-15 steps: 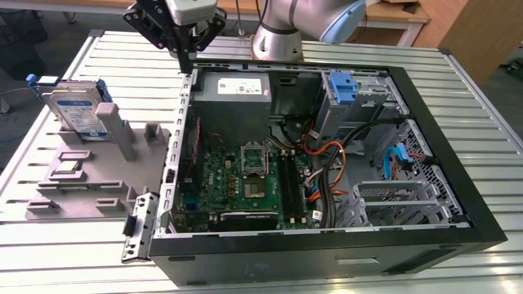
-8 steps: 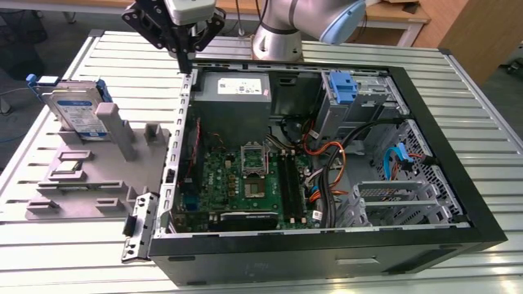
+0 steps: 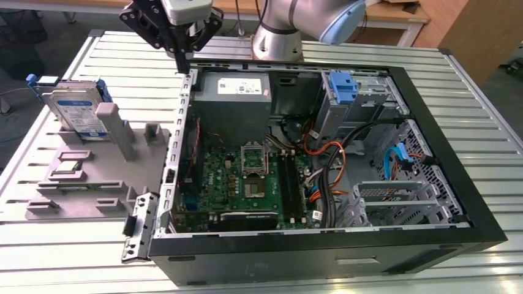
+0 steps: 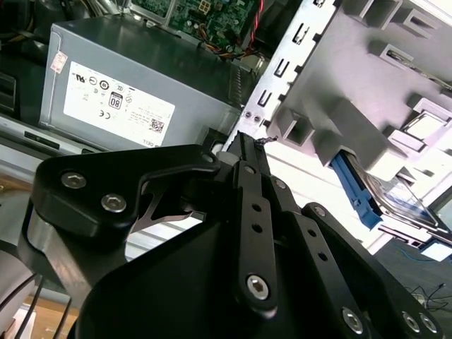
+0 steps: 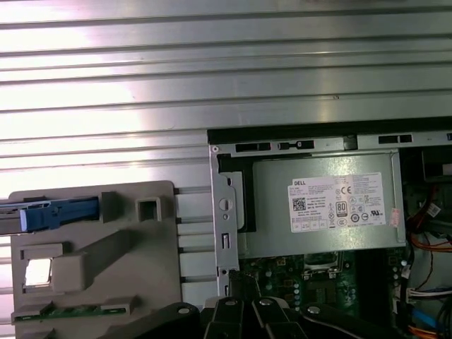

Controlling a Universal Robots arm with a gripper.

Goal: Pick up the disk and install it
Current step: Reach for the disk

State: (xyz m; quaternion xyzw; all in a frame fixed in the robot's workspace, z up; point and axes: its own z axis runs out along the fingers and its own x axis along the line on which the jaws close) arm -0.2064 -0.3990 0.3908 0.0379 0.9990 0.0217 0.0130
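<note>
Your gripper (image 3: 180, 61), fingers pinched together and empty, hangs over the case (image 3: 286, 257) corner; the disk (image 3: 78, 113) stands on edge in the grey fixture (image 3: 106, 177), nearer, toward the exterior view's left.

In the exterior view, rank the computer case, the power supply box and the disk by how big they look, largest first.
Computer case, clearly largest.
Power supply box looks bigger than the disk, so I put the disk last.

table (image 3: 49, 257): ribbed shiny metal | gripper (image 3: 181, 66): matt black | fixture (image 3: 106, 184): matt grey plastic
</note>
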